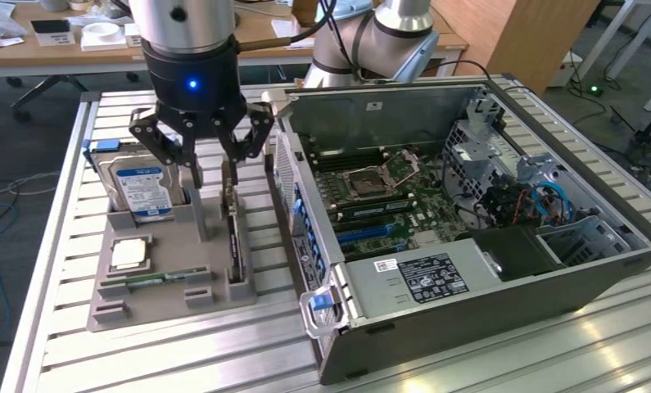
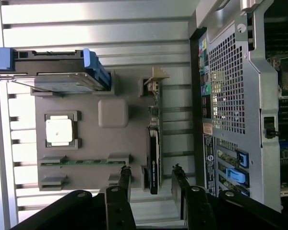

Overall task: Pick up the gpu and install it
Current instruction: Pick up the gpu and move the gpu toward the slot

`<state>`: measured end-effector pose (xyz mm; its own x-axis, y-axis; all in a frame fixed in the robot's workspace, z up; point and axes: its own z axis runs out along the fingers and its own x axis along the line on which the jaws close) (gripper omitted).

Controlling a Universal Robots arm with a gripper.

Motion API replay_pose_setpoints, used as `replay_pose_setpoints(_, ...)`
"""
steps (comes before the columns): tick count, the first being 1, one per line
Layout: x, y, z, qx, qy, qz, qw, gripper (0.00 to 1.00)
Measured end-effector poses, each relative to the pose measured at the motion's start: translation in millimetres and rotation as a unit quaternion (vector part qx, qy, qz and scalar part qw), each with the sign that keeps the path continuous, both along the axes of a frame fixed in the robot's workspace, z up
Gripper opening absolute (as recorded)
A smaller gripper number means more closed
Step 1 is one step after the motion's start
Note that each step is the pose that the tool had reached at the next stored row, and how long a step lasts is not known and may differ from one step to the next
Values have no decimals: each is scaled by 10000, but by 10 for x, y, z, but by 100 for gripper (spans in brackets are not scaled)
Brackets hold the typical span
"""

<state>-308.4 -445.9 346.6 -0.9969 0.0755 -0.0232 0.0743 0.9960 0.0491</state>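
The gpu (image 1: 236,246) shows edge-on, faces hidden (far end behind the gripper (image 1: 214,180)). The hard drive (image 2: 53,82) is cut by the frame's edge.

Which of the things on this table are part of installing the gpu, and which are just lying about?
For the job: gpu, standing on edge in the tray; open computer case.
Lying about: hard drive, processor chip, memory stick.
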Motion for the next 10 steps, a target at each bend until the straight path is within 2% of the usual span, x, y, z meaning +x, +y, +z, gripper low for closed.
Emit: replay_pose_setpoints(10, 0, 0, -57, -1, 1, 0, 10000, 47)
